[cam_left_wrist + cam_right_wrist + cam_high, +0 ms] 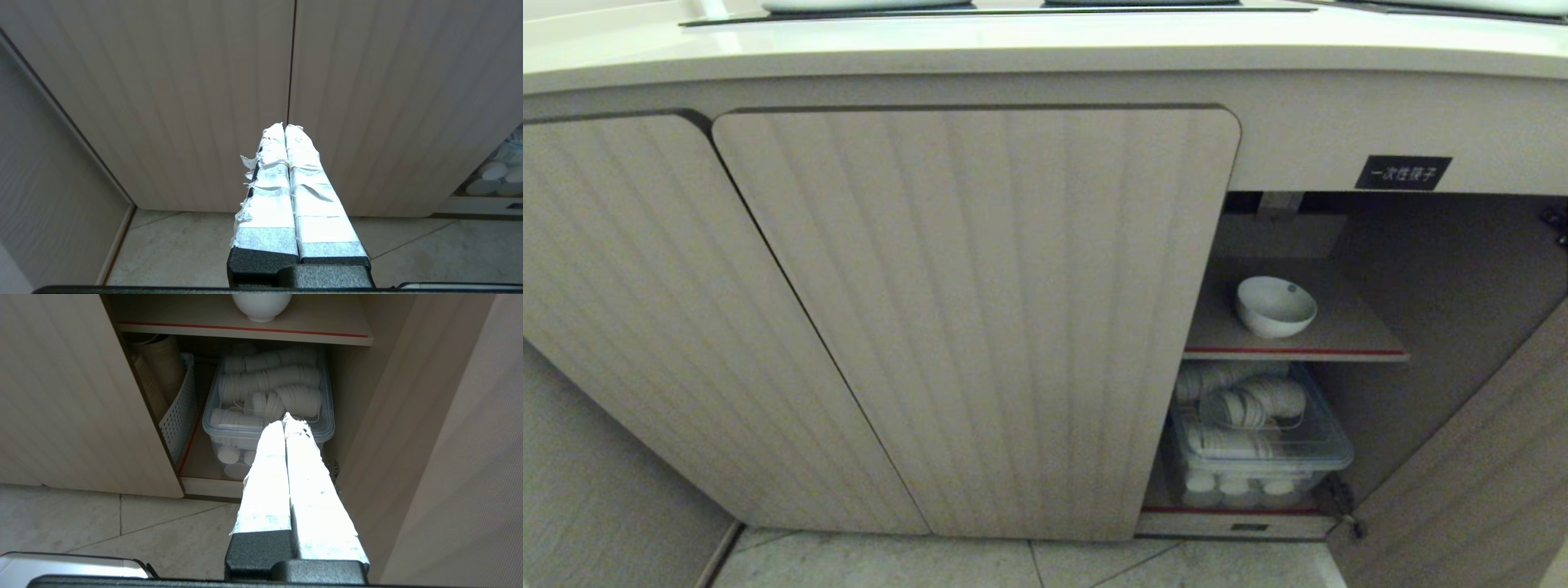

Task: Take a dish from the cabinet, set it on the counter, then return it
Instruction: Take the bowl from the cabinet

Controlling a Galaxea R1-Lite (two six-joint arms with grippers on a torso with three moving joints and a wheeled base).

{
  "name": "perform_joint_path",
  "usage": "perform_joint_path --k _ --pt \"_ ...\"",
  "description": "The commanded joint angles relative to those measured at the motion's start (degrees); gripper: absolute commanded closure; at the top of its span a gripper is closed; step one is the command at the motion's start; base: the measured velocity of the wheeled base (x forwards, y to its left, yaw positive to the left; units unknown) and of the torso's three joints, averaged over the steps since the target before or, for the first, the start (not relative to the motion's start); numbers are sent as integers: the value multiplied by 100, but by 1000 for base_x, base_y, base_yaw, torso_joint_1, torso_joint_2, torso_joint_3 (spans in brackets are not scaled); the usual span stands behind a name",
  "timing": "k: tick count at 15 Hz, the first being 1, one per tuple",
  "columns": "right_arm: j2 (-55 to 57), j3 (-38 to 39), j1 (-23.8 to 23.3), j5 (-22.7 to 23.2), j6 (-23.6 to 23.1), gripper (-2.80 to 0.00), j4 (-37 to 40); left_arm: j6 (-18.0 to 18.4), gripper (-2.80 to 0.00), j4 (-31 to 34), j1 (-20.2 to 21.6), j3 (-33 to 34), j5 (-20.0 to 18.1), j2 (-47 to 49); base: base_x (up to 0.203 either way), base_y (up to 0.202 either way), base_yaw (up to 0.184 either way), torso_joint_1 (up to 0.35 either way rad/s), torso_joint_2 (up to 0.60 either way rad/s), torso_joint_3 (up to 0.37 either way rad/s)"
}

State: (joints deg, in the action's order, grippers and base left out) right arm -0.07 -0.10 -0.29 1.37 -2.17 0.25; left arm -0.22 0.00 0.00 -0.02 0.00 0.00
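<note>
A small white bowl (1276,306) is sitting upright on the cabinet's (976,318) upper shelf (1347,331), near the red-edged front lip and apart from everything else. It is looking plain, round and glossy, narrowing to a small foot, with a tiny dark mark inside its rim. Below it, a clear bin (1258,445) of stacked paper cups is filling the lower shelf, with a white basket (177,412) beside it. The right-hand door (1478,474) is standing open; the other doors are staying shut. Above, the tabletop (1013,41) is waiting, black cooktop panels set into it.

The right gripper (289,418) is hanging low before the opening, pointing at the bin rather than the bowl, its taped jaws pressed together and holding nothing. The left gripper (284,126) is facing the closed doors, jaws likewise together and empty.

The likely risks: a smooth, curved wall could be slipping out of a pinch on the rim, and a reach from this low could be catching the shelf edge or the open door. Nothing of the task appears done yet.
</note>
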Motion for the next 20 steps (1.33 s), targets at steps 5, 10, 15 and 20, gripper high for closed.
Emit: perform_joint_path --k 5,10,15,20 --pt "7 1 3 4 -26 0 -7 -4 0 -9 0 2 0 0 0 0 0 0 0 0" --pt "7 1 3 4 -47 0 -7 -4 0 -4 0 0 0 0 0 0 0 0 0 0" --pt "7 1 3 4 -47 0 -7 -4 0 -8 0 -3 0 0 0 0 0 0 1 5" --pt "7 -8 3 -5 -47 0 -7 -4 0 0 0 -3 0 0 0 0 0 0 0 0"
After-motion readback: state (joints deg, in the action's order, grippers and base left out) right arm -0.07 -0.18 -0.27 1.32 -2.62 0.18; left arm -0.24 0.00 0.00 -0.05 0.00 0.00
